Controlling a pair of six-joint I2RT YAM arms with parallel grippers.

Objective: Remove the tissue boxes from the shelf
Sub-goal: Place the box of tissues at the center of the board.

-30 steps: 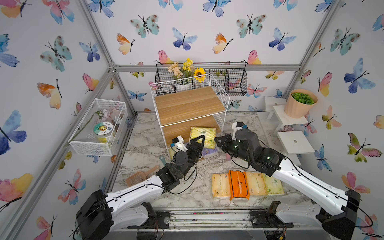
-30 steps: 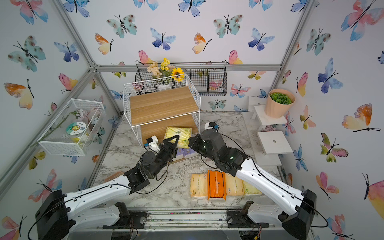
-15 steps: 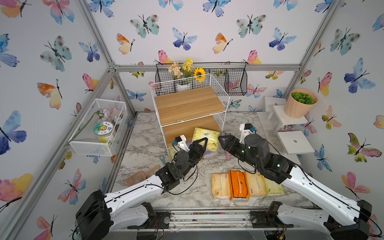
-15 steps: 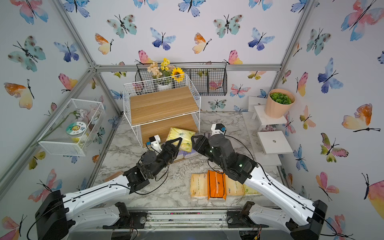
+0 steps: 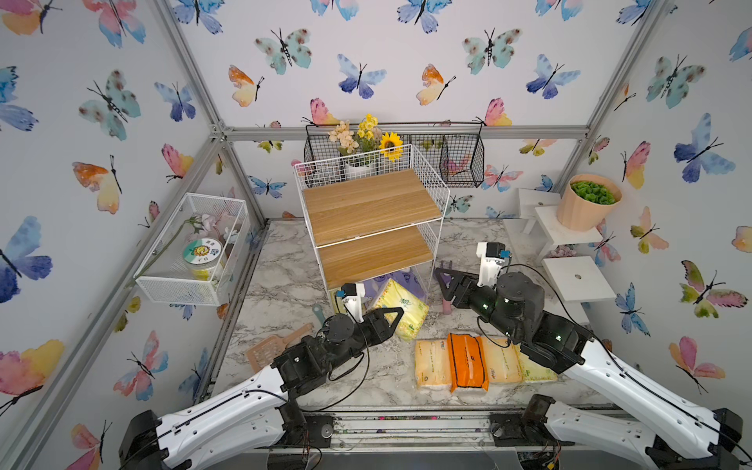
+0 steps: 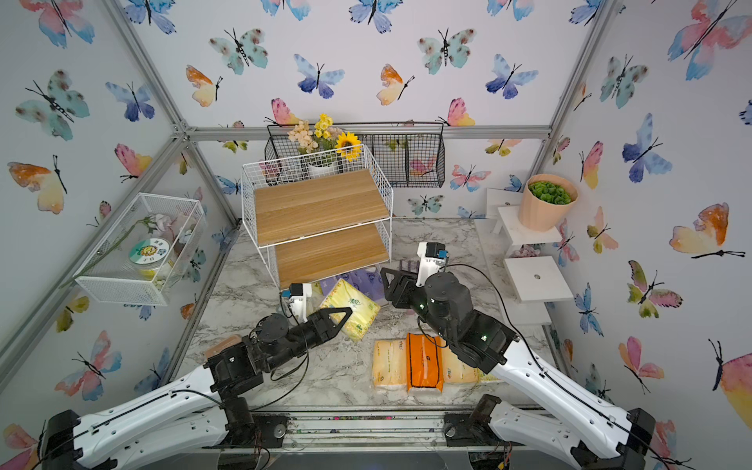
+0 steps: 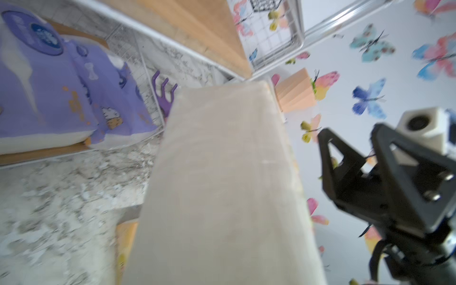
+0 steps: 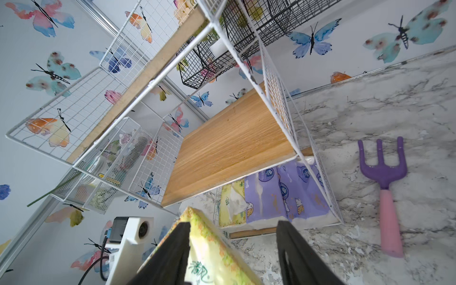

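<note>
Item count, tissue: eight.

1. Held yellow pack point(image 5: 405, 301), one. It is tilted and out of the shelf point(image 5: 366, 207), just in front of the bottom board point(image 8: 259, 232). The left tool point(image 5: 394, 319) is clenched on it. Whether its lower corner touches the counter point(image 5: 285, 285) cannot be told.

2. Row on the counter, four, side by side and touching: peach pack point(image 5: 432, 363), orange pack point(image 5: 467, 362), pale yellow pack point(image 5: 501, 360), end yellow-green pack point(image 5: 537, 372). The last lies partly under the right arm.

3. On the shelf's bottom board, three: two purple packs point(image 8: 265, 195), and next to them one shelf yellow-green pack point(image 8: 230, 204), on the side away from the hand rake.

Shelf: one, white wire, three wood-grain boards.

Right tool point(image 5: 442, 272): one, released, jaws spread. It is near the held yellow pack, with a gap between them in both top views.

Sundries, one each:
- Hand rake point(image 8: 385, 187), purple with a pink handle, flat on the counter beside the shelf.
- White mesh box point(image 5: 191, 260).
- Peach pot point(image 5: 586, 203) with greenery.
- Brown slotted scoop point(image 5: 272, 346) beside the left arm.
</note>
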